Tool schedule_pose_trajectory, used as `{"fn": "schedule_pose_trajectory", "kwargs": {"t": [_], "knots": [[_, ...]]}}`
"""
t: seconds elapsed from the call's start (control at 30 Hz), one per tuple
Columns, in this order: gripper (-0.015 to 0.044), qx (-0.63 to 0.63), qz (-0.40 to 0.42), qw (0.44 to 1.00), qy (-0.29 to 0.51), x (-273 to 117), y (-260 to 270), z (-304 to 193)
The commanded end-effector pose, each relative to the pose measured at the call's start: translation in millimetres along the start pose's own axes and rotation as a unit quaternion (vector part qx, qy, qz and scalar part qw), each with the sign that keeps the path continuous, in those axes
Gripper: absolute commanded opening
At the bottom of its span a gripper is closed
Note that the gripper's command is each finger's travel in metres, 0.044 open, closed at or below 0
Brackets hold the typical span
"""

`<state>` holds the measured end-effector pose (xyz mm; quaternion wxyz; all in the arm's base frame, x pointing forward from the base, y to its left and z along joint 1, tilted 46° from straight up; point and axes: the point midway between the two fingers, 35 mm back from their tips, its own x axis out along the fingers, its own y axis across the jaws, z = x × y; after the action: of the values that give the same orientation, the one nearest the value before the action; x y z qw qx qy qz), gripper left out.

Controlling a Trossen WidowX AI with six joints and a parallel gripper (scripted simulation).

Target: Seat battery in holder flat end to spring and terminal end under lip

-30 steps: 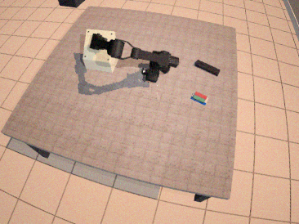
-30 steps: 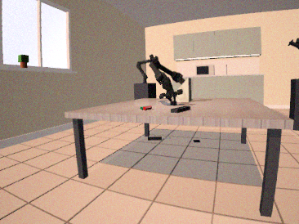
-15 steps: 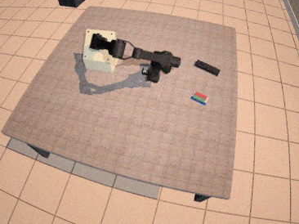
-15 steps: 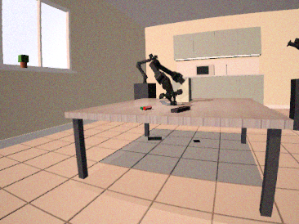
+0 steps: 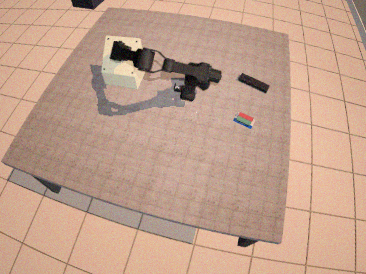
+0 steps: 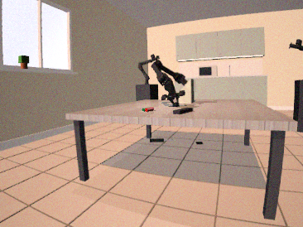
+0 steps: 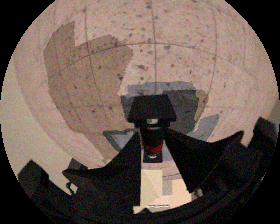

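The holder [image 7: 151, 107] is a black piece on the table [image 5: 150, 170], seen from above in the wrist view. The battery [image 7: 154, 149] is a dark cylinder with a red band. It lies lengthwise between my fingers, its far end close against or under the holder's raised far part. A small pale patch shows at that end. My gripper [image 7: 150, 132] points down around the battery, the fingers a little apart, with narrow gaps at its sides; it looks open. Whether the battery lies fully flat, and how its near end meets the holder, is hidden or too small to tell.
A black bar [image 5: 253, 82] [image 6: 183, 110] lies on the table beyond the arm. A small stack of red, green and blue pieces [image 5: 244, 119] [image 6: 147, 109] lies near it. The arm's pale base block [image 5: 129, 81] stands behind the gripper.
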<state>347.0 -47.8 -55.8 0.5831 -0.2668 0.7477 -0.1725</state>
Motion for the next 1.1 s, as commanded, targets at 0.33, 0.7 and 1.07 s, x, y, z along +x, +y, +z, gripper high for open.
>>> {"fn": "schedule_pose_trajectory", "kwargs": {"t": [0.33, 0.7, 1.07], "knots": [[0.0170, 0.000, 0.000, 1.000, 0.000, -14, 3, -5], [0.0354, 0.000, 0.001, 1.000, 0.000, -73, 17, -24], [0.0440, 0.000, 0.001, 1.000, 0.000, -79, 21, -28]]}}
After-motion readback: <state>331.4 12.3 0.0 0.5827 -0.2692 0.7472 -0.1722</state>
